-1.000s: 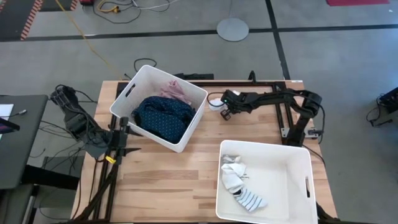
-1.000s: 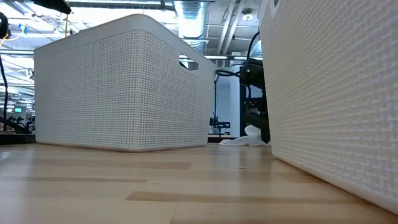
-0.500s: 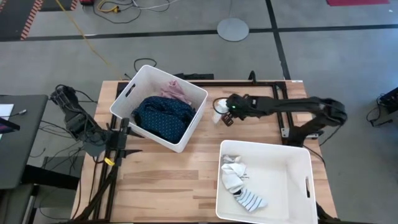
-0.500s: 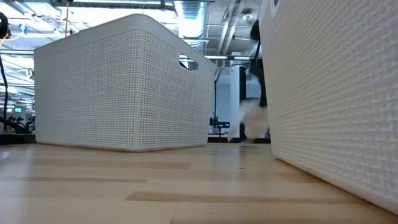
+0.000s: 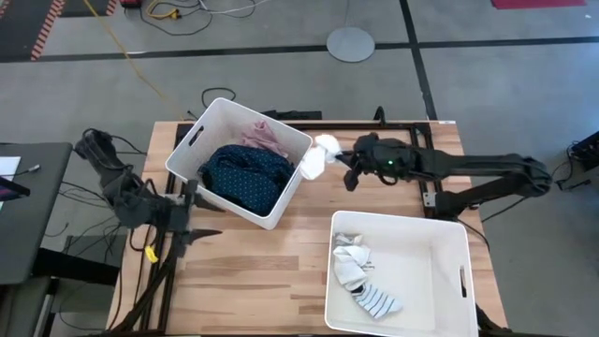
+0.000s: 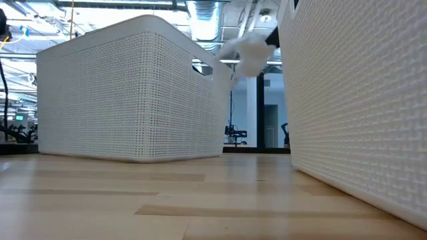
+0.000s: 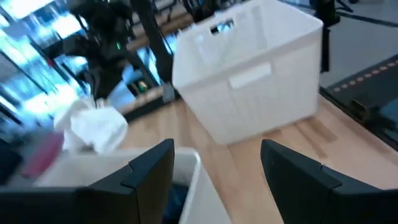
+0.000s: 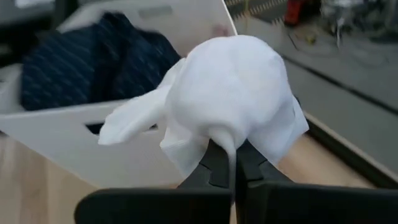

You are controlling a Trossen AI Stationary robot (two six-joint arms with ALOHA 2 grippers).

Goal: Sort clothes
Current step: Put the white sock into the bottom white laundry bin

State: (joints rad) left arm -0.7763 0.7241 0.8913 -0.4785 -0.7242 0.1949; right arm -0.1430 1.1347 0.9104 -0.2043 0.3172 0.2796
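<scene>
Right claw (image 5: pixel 339 167) pinches a small white cloth sock (image 5: pixel 318 155) above the wooden counter's (image 5: pixel 243 271) far edge; left claw (image 5: pixel 208 221) gapes empty.

The left gripper (image 7: pixel 217 171) has its 2 dark fingers (image 7: pixel 149 168) spread apart at 6 o'clock. Between them runs the wooden table (image 7: pixel 249 168). A white bin (image 7: pixel 249 68) with a perforated wall stands at 1 o'clock. At 9 o'clock a white sock (image 7: pixel 93 124) hangs from the other dark arm (image 7: pixel 106 50), above the rim of a nearer bin (image 7: pixel 186 162).
</scene>
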